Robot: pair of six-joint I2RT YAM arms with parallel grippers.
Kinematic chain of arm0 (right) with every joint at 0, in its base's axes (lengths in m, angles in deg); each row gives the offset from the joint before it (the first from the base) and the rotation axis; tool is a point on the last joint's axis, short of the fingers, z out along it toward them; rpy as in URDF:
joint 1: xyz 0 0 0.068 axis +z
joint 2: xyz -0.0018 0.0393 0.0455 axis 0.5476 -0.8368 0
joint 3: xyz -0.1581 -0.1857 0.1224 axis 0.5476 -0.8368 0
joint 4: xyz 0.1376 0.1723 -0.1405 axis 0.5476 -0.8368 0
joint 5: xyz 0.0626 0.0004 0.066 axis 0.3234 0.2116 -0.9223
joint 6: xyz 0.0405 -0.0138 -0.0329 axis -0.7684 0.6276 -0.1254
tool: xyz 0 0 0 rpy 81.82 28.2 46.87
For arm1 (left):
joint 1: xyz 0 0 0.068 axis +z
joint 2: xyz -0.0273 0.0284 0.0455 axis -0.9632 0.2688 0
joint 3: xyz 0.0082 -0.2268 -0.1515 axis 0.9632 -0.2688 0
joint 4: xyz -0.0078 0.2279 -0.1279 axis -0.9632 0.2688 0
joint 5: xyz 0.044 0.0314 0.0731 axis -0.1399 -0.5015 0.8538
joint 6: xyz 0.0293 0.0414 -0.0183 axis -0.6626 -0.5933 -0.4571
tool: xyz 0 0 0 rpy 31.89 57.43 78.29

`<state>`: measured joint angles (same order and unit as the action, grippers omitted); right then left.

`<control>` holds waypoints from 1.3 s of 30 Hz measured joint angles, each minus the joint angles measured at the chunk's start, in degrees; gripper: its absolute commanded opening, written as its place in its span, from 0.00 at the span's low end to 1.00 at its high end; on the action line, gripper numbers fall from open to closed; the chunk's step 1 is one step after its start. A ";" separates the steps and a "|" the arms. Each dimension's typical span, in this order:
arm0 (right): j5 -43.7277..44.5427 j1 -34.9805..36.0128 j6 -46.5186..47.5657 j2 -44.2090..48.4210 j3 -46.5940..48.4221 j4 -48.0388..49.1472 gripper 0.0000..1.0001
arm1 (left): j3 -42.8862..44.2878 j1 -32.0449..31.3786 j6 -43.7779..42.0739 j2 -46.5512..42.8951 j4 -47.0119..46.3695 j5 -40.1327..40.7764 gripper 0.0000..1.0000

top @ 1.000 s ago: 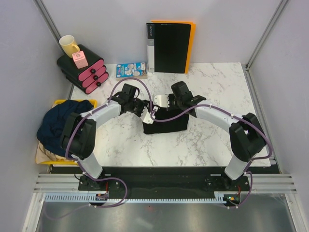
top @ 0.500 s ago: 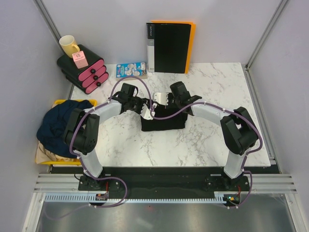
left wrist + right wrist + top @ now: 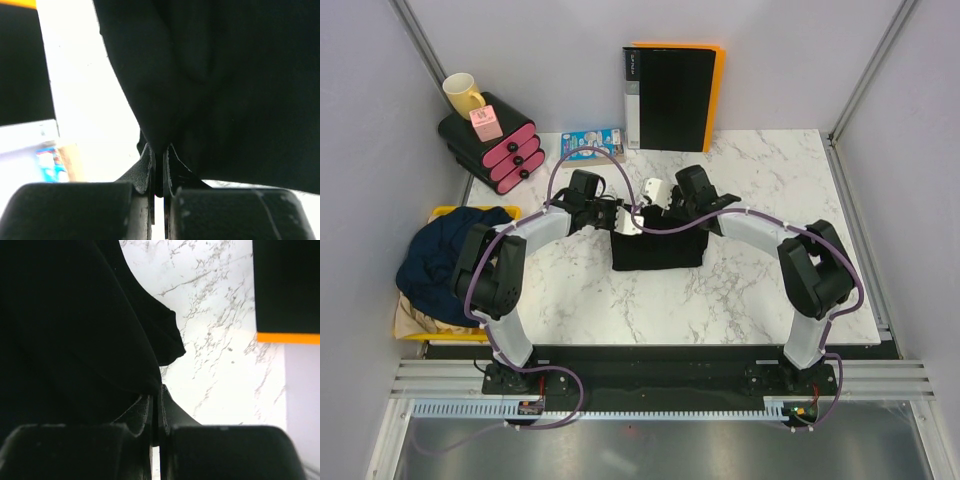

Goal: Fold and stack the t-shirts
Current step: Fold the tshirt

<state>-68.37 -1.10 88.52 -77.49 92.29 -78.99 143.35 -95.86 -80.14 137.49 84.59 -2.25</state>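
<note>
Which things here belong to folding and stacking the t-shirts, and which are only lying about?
For the job: soft black t-shirt, held by the left pincer and the right pincer; dark navy t-shirt over tan cloth in the yellow tray.

Lying about: rigid black binder with orange back; yellow mug; small pink box; black case with pink ends; blue picture booklet.

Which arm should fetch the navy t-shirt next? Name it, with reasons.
Left, probably. The navy t-shirt lies heaped far left, on that arm's side, away from the right tool. The left tool is shut on the black t-shirt, so it must let go first.
</note>
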 measured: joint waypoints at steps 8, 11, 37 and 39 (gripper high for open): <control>-0.35 -1.18 -11.76 -1.64 1.42 -0.17 0.00 | -0.68 -0.07 12.96 0.00 -1.79 0.39 0.02; -0.76 -1.77 -15.65 -2.97 2.80 -0.26 0.00 | -1.18 -0.07 15.43 0.00 -2.10 0.74 0.02; 2.29 -5.53 -24.55 -7.39 7.78 1.09 0.79 | -2.47 -1.14 26.16 3.23 -18.12 20.87 0.99; 4.37 -5.55 -24.55 -7.39 7.78 1.73 0.79 | -3.76 -1.16 26.40 3.23 -21.09 23.52 0.99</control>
<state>-63.99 -6.66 63.97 -84.87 100.08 -77.27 139.59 -97.02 -53.74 140.73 63.50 21.27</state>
